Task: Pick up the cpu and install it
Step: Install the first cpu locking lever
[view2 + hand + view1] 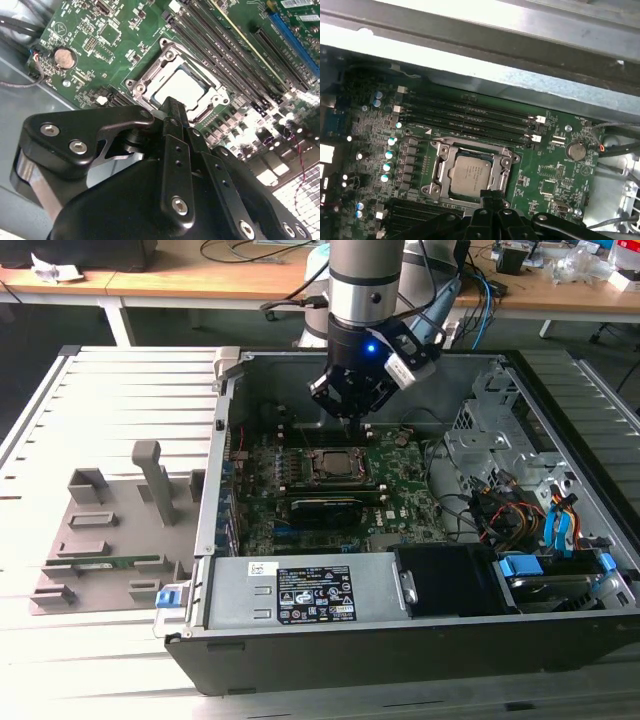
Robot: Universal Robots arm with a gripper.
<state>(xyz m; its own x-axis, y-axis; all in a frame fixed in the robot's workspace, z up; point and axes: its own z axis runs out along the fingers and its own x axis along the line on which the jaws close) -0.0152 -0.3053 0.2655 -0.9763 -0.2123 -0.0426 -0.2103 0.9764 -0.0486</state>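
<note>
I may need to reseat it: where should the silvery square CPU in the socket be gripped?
Probably from straight above, by two opposite edges: the silvery square CPU lies flat within the metal socket frame, so only its top and thin edges are reachable.

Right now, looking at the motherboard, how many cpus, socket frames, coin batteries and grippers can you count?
cpu: 1
socket frame: 1
coin battery: 1
gripper: 1
Total: 4
</note>
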